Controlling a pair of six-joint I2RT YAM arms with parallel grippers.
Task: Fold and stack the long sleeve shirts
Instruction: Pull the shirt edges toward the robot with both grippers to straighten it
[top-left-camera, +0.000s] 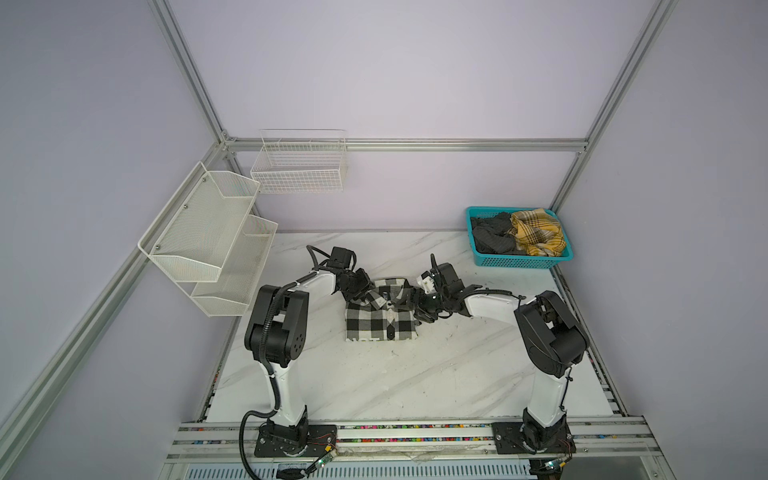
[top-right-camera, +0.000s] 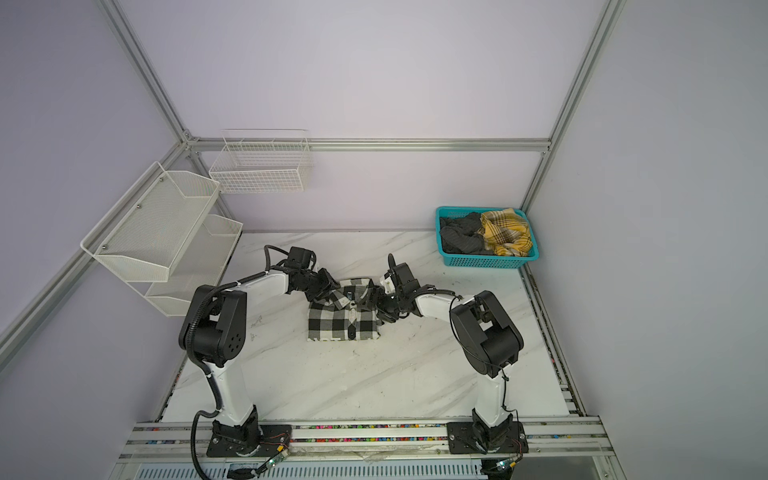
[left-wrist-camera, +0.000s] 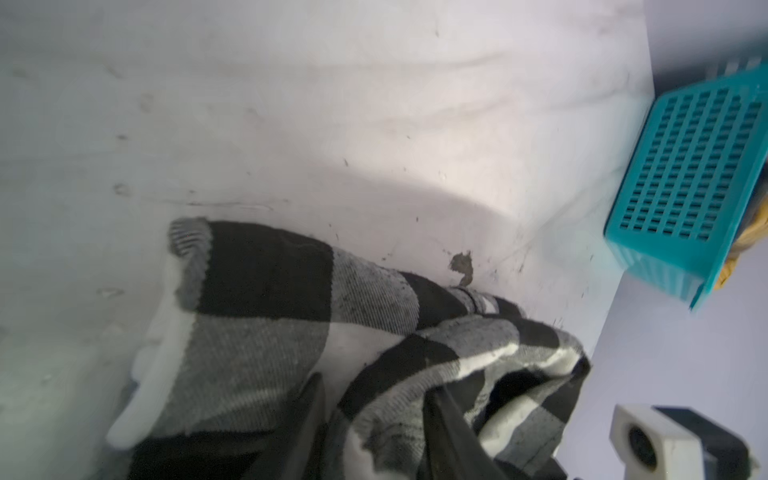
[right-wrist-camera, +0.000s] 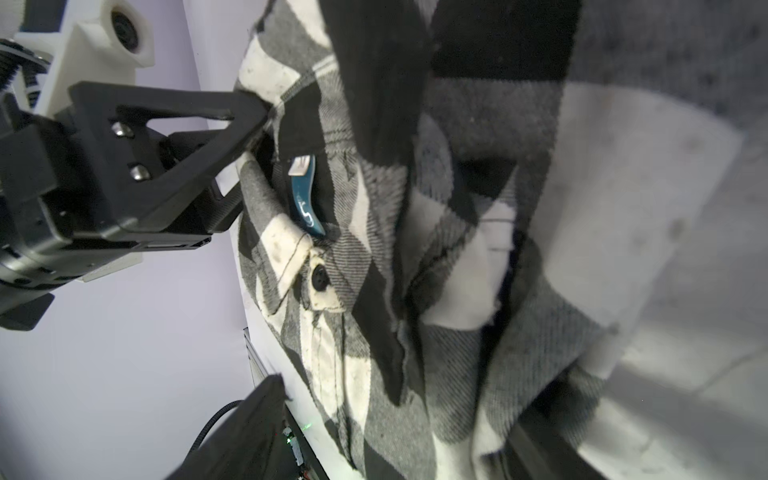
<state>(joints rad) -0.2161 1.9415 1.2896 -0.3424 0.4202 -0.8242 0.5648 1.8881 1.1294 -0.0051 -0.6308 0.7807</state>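
One black-and-white checked long sleeve shirt (top-left-camera: 380, 322) (top-right-camera: 343, 324) lies folded into a rough square in the middle of the marble table, collar toward the back. My left gripper (top-left-camera: 362, 294) (top-right-camera: 326, 293) is down at the shirt's far left corner. In the left wrist view its jaws (left-wrist-camera: 378, 424) stand apart with a loose fold of the checked cloth (left-wrist-camera: 257, 316) lying between them. My right gripper (top-left-camera: 416, 304) (top-right-camera: 376, 305) is at the far right corner. Its jaws (right-wrist-camera: 399, 432) are wide apart over the cloth (right-wrist-camera: 478, 208), near the collar's blue label (right-wrist-camera: 305, 195).
A teal basket (top-left-camera: 523, 261) (top-right-camera: 490, 261) (left-wrist-camera: 685, 166) at the back right holds a dark garment (top-left-camera: 492, 237) and a yellow plaid one (top-left-camera: 538, 230). White mesh shelves (top-left-camera: 208, 232) and a wire basket (top-left-camera: 299, 166) hang on the left and back walls.
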